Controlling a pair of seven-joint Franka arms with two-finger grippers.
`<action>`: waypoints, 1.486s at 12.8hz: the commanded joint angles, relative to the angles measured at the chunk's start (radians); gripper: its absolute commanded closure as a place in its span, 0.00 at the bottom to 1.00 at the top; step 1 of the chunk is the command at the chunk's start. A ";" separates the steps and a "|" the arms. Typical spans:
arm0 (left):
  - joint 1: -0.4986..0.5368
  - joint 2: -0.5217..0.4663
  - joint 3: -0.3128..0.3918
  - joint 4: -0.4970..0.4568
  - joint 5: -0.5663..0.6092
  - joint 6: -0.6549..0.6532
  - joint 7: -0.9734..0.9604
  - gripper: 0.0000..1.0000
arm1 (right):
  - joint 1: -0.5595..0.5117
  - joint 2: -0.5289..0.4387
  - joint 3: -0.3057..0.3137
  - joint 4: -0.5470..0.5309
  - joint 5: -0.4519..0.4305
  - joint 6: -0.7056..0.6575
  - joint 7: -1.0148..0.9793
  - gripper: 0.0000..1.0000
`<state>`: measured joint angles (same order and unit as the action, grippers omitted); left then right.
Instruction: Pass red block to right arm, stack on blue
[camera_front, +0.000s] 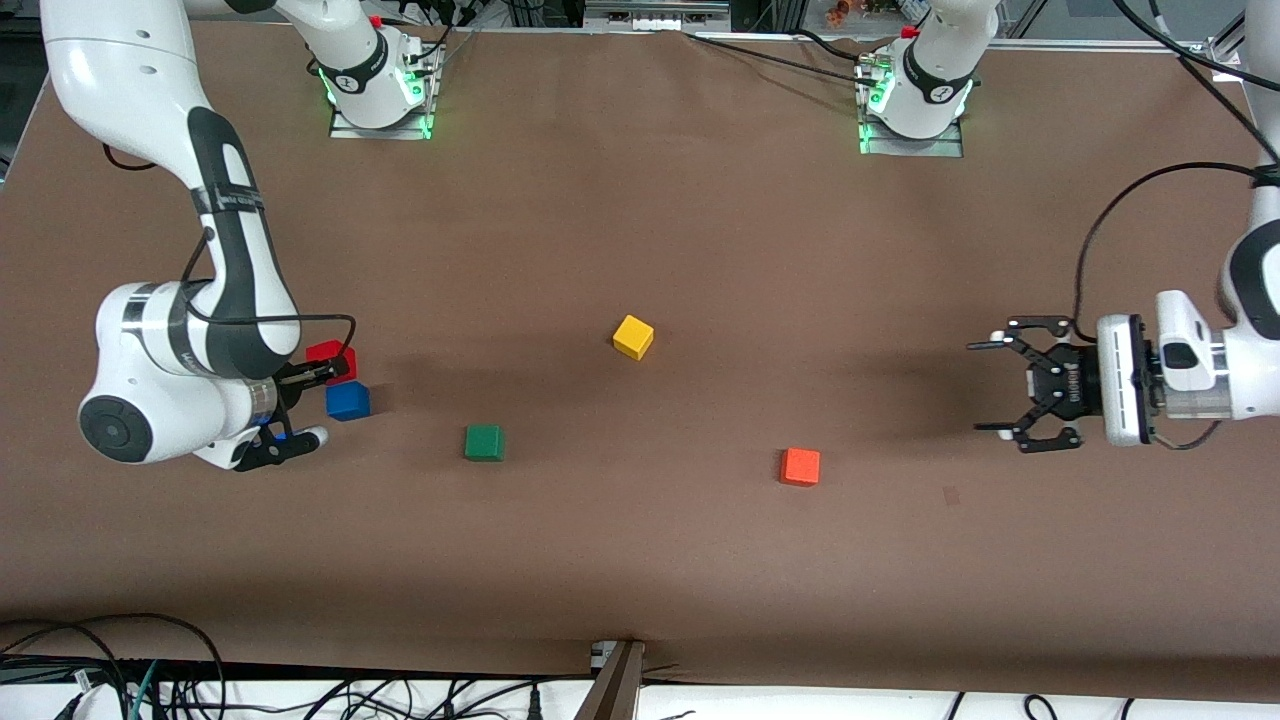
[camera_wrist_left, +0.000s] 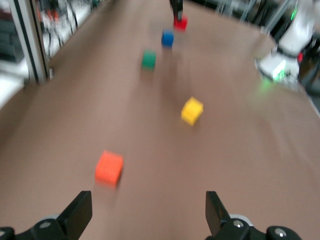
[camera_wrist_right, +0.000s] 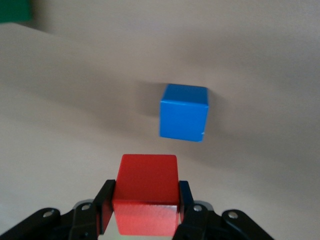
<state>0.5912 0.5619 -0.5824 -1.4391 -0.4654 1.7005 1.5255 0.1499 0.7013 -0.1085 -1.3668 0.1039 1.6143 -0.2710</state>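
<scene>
Red block (camera_front: 332, 358) in right gripper (camera_front: 322, 372) hangs beside blue block (camera_front: 347, 401).

table (camera_front: 640, 230): brown | blue (camera_front: 348, 402), green cube (camera_front: 484, 442), yellow cube (camera_front: 633, 337), orange cube (camera_front: 800, 467)

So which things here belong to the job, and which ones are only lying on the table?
Belong to the job:
- red block, held in the right gripper, near the blue block
- blue block, on the table
- left gripper, open, moving

Only lying about:
- green block
- yellow block
- orange block
</scene>
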 joint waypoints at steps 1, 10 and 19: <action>-0.008 -0.043 0.052 0.032 0.195 -0.051 -0.064 0.00 | -0.001 0.018 0.006 0.008 -0.053 0.038 -0.017 1.00; 0.001 -0.243 0.065 0.032 0.599 -0.085 -0.467 0.00 | 0.013 0.055 0.007 0.009 -0.055 0.136 -0.016 1.00; -0.053 -0.329 0.052 0.086 0.637 -0.177 -1.041 0.00 | 0.007 0.060 0.007 0.009 -0.055 0.170 0.001 1.00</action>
<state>0.5435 0.2315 -0.5359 -1.3810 0.1922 1.5535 0.5263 0.1626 0.7530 -0.1054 -1.3662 0.0633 1.7715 -0.2762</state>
